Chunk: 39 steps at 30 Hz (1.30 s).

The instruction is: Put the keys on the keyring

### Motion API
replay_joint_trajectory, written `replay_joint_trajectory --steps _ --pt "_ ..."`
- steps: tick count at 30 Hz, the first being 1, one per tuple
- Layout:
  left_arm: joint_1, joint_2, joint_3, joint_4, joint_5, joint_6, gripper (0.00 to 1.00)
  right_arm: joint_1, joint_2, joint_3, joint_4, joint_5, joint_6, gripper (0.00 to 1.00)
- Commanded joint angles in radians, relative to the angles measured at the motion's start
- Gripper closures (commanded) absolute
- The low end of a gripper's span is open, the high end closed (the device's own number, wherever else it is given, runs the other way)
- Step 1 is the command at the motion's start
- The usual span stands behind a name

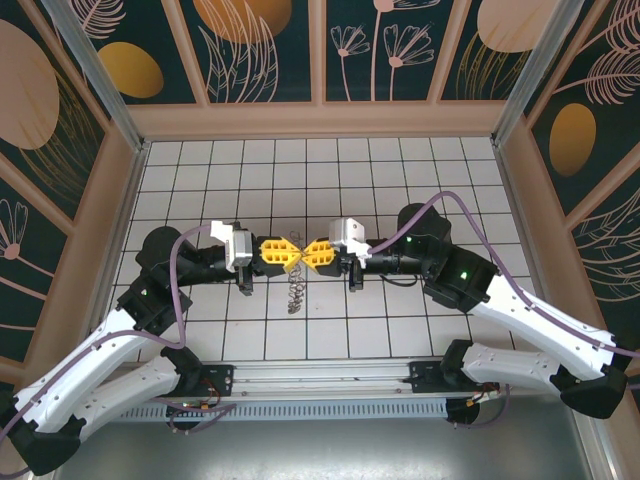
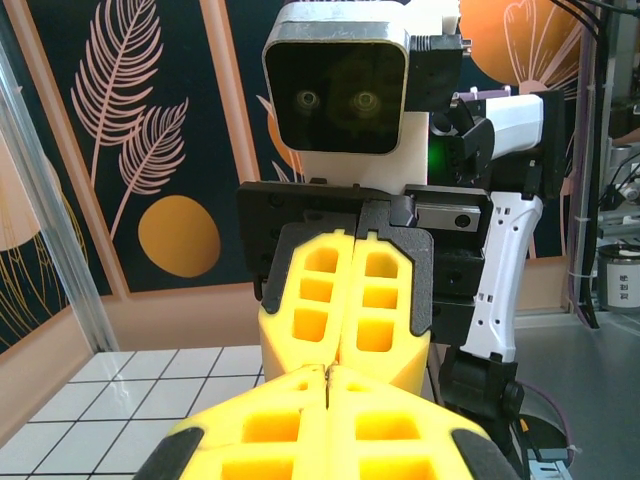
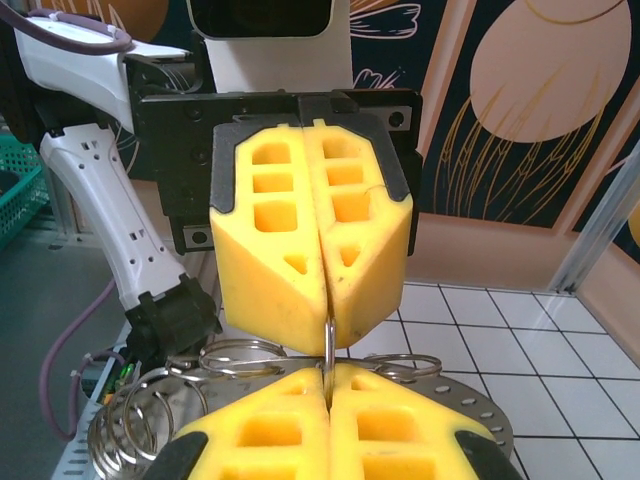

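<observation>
My left gripper and right gripper meet tip to tip above the middle of the tiled floor. In the right wrist view both pairs of yellow fingers are shut on one thin silver metal piece that stands edge-on between them. The grey keyring, a flat ring with small holes along its rim, lies just beneath my right gripper. Wire split rings spread over it. From the left wrist view my left gripper is shut against the right gripper's tips. The keys are hidden.
A cluster of wire rings hangs above the white tiled floor directly under the two grippers. Patterned walls close in the back and both sides. A metal rail runs along the near edge between the arm bases.
</observation>
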Motion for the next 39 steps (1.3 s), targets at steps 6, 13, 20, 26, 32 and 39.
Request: replay_joint_trajectory --steps 6,13,20,26,32,39 --pt "-0.003 0.018 0.128 -0.328 -0.146 0.197 0.87 0.008 0.054 0.133 -0.196 0.120 -0.062 1.00" --pt "-0.004 0.065 0.265 -0.633 -0.224 0.345 0.75 0.004 0.124 0.263 -0.405 0.180 -0.113 1.00" --pt "-0.005 0.105 0.314 -0.694 -0.188 0.389 0.78 0.002 0.174 0.316 -0.466 0.170 -0.128 1.00" --pt "-0.004 0.124 0.313 -0.682 -0.175 0.392 0.78 0.002 0.191 0.322 -0.470 0.157 -0.130 1.00" --pt "-0.004 0.151 0.313 -0.673 -0.164 0.401 0.78 0.001 0.196 0.328 -0.468 0.142 -0.140 1.00" --pt "-0.004 0.168 0.310 -0.654 -0.142 0.396 0.81 0.002 0.190 0.312 -0.462 0.131 -0.136 1.00"
